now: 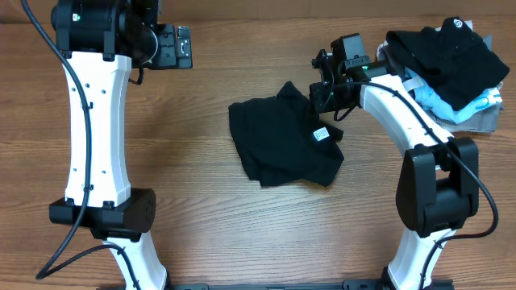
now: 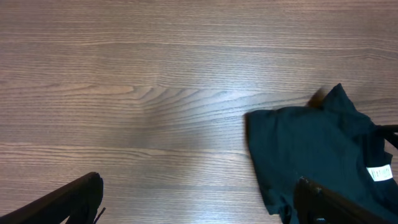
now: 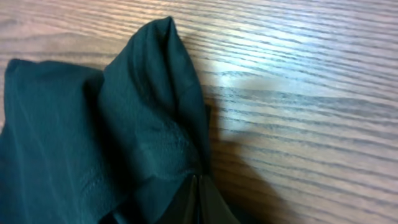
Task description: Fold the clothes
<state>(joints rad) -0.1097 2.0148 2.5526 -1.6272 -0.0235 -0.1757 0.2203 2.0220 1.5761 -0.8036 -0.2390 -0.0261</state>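
The black T-shirt (image 1: 282, 141) lies crumpled in the middle of the table, its white label (image 1: 321, 134) showing near its right edge. My right gripper (image 1: 321, 95) is at the shirt's upper right corner, shut on a fold of the fabric (image 3: 155, 124), with the fingertips (image 3: 198, 182) pressed together. My left gripper (image 1: 179, 46) is open and empty at the far left back of the table, well away from the shirt. In the left wrist view the shirt (image 2: 317, 155) lies at the lower right, with the open fingers (image 2: 199, 199) at the bottom corners.
A pile of other garments sits at the back right corner: a black one with a round white logo (image 1: 447, 48), a light-blue one (image 1: 439, 105) and a grey one (image 1: 484, 119). Bare wood table (image 1: 201, 201) surrounds the shirt.
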